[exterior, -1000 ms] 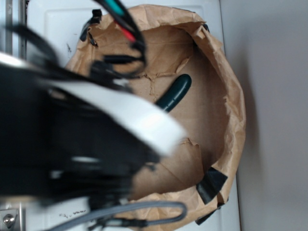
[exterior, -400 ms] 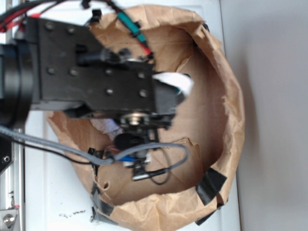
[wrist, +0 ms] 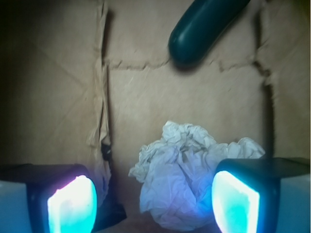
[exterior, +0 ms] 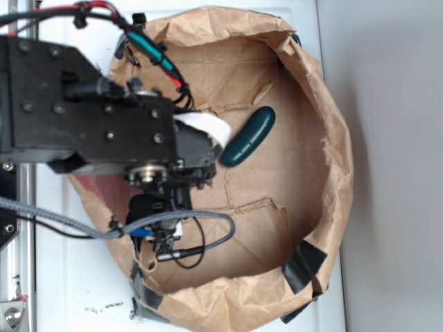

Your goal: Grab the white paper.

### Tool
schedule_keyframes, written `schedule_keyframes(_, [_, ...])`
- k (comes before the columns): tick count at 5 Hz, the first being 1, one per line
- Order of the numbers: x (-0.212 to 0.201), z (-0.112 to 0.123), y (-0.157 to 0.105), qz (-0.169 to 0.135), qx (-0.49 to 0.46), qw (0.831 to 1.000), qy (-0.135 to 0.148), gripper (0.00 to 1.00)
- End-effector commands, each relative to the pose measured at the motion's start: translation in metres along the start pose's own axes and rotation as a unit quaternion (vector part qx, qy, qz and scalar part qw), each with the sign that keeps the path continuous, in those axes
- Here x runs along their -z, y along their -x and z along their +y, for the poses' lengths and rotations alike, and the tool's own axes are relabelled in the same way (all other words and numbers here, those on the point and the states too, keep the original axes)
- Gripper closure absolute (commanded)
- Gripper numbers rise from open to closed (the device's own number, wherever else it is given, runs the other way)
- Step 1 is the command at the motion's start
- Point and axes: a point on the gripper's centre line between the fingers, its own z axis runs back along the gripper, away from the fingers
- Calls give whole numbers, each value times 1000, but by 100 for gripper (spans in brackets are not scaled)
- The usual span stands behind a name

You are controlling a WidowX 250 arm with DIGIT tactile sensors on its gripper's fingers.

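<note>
White paper (wrist: 182, 182) sits crumpled on brown bag (exterior: 325, 138) floor, between your gripper (wrist: 154, 204) fingers, nearer right one. Fingers spread apart, nothing held. Risk: off-centre close clips only loose edge, wad slips; descending too deep snags torn bag floor. Green cucumber (wrist: 204, 29) well clear.

A white panelled surface (exterior: 83, 304) lies under everything, with a raised moulded edge showing near the top and small dark specks near its bottom left. To the right of it runs a plain pale grey floor or wall area (exterior: 394, 166), evenly lit, with a soft shadow beside the bag. A metal rail (exterior: 15, 277) with a screw runs along the left edge. In the wrist view, the brown paper bag's creased floor (wrist: 146, 97) is dim at the left and brighter toward the middle.
</note>
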Motion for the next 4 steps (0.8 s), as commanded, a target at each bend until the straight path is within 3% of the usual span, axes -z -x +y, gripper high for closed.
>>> schedule_keyframes(1, [11, 3, -5, -12, 9, 1000, -24, 0])
schedule_keyframes(2, [24, 6, -13, -9, 2, 999, -49, 0])
schedule_keyframes(3, [38, 13, -24, -8, 1, 997, -76, 11])
schedule_keyframes(4, [30, 13, -27, -33, 3, 997, -73, 100])
